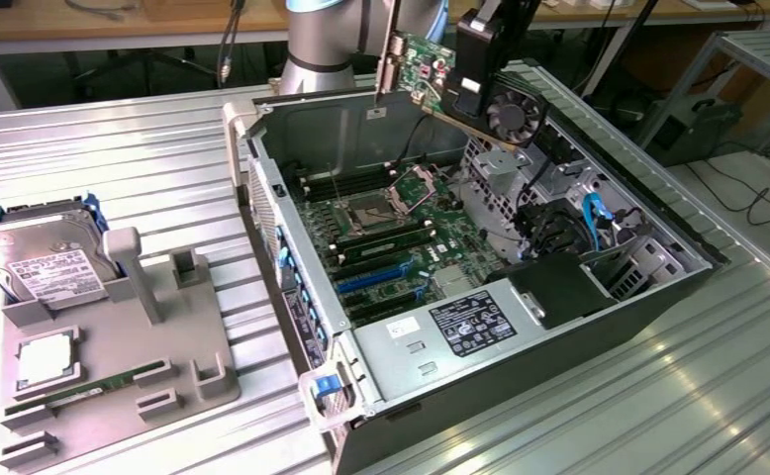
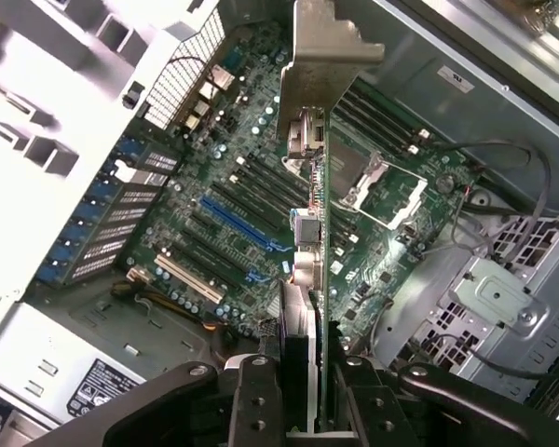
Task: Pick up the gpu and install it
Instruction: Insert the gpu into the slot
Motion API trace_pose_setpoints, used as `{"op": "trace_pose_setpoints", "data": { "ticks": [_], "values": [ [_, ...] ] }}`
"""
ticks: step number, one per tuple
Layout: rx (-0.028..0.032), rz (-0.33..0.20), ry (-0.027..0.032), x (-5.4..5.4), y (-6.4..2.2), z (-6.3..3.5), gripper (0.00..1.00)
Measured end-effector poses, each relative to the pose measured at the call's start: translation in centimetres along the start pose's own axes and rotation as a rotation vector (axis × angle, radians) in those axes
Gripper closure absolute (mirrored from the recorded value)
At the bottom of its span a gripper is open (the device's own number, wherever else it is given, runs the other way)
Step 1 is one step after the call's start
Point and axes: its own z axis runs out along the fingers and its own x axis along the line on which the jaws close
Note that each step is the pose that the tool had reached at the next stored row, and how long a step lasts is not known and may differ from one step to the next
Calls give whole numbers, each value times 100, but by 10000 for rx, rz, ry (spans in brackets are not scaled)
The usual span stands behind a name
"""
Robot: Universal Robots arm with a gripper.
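Exterior view: the pick-up half of the job looks done, for the gpu (image 1: 484,99) hangs in the air at about one o'clock of the frame, above the far rim of the open case (image 1: 649,247), with its pale bracket toward eleven o'clock and its fan face turned toward the case interior. The gripper (image 1: 480,45) is clamped on the card's upper edge; in the wrist view the gripper (image 2: 307,400) pinches the gpu (image 2: 321,233), seen edge-on, from both sides. The card touches nothing inside the case, so I judge the install half as not yet done: no edge of it sits in a slot. On the motherboard (image 1: 385,237) the blue expansion slots (image 1: 378,277) lie near the frame's centre, toward six o'clock from the card and well apart from it. Around them stand the processor socket (image 1: 419,183), the power supply (image 1: 471,327) at five o'clock, and loose blue cables (image 1: 597,218) at three o'clock, which could snag a descending card. At nine o'clock, clear of the work, a grey holder (image 1: 121,366) on the table (image 1: 121,148) keeps a hard drive (image 1: 42,262) and a RAM stick (image 1: 88,384).
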Motion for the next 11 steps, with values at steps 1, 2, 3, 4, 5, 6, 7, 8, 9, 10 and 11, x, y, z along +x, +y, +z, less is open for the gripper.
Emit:
{"op": "trace_pose_setpoints", "data": {
  "ticks": [1, 2, 3, 4, 5, 6, 7, 8, 9, 10, 11],
  "values": [
    [0, -215, -1, 3, 0, 0, 73],
    [0, -461, -1, 5, 0, 0, 73],
    [0, -541, -2, 6, 0, 0, 73],
    [0, -659, -2, 6, 0, 0, 73],
    [0, -775, -3, 6, -1, 0, 73],
    [0, -921, -3, 7, -1, 0, 73],
    [0, -1041, -4, 7, -1, 0, 73],
    [-1, -1186, -4, 7, -1, 0, 73],
    [0, -1272, -5, 8, -1, 0, 73],
    [-1, -1379, -5, 8, -2, 0, 73],
    [-1, -1490, -5, 9, -2, 0, 73]
  ]
}}
